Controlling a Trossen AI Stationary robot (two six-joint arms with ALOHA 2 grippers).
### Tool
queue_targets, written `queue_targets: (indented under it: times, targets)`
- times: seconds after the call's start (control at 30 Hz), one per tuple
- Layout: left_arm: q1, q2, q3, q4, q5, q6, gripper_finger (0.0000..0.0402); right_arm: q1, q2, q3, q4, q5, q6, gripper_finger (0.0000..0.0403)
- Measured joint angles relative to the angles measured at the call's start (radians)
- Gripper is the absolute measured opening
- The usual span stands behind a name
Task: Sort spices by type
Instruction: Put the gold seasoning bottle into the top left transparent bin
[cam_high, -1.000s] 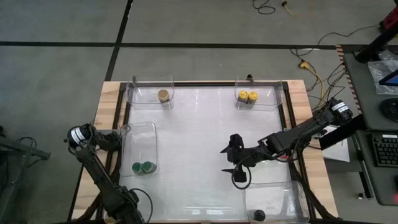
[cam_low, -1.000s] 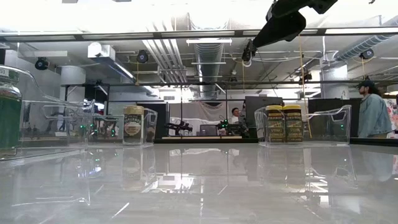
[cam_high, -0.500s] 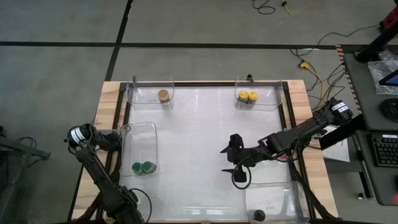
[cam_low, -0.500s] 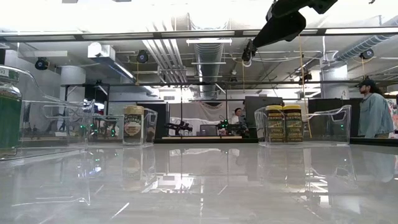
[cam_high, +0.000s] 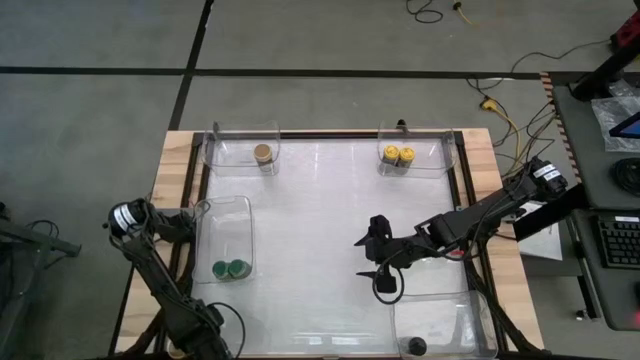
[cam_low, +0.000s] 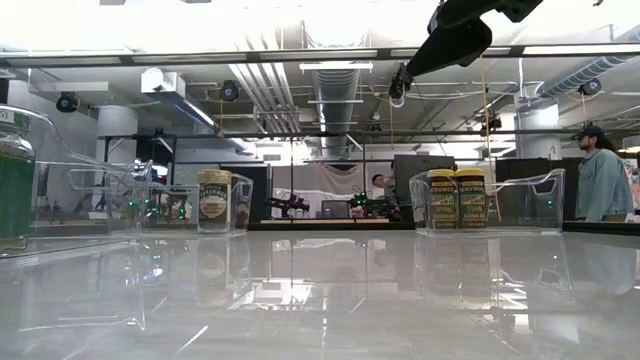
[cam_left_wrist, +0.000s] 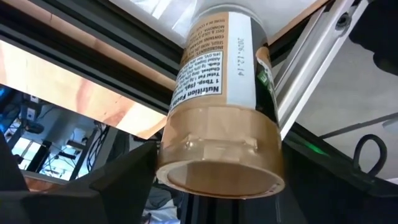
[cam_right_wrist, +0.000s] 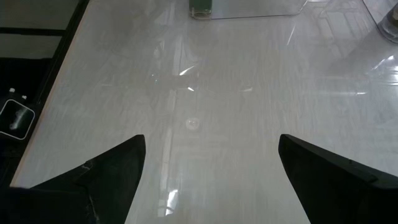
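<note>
Looking down on the bench (cam_high: 320, 220), we see the right end effector (cam_high: 375, 268) at the lower right of centre, fingers spread and empty. Our left end effector (cam_left_wrist: 214, 186), at the frame's bottom edge, is clamped on a tan-lidded jar (cam_left_wrist: 221, 112). Another tan jar (cam_high: 263, 154) sits upper left, two yellow jars (cam_high: 398, 155) upper right, two green jars (cam_high: 231, 268) lower left, and a black jar (cam_high: 417, 346) at bottom right.

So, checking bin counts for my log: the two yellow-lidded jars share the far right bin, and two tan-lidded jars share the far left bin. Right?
Only one tan-lidded jar stands in the far left bin, as the high view shows. The two yellow-lidded jars do share the far right bin.
</note>
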Motion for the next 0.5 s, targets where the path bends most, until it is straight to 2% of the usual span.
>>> queue_targets:
  times: [0.13, 0.3, 0.5]
  targets:
    - [0.0, 0.0, 0.0, 0.001, 0.007, 0.016, 0.031, 0.0, 0.0, 0.0, 0.0, 0.0, 0.0, 0.0359]
    - [0.0, 0.0, 0.0, -0.004, 0.013, 0.126, 0.0261, 0.0, 0.0, 0.0, 0.0, 0.0, 0.0, 0.0359]
    - [0.0, 0.0, 0.039, -0.124, -0.006, 0.234, 0.0258, 0.0, 0.0, 0.0, 0.0, 0.0, 0.0, 0.0359]
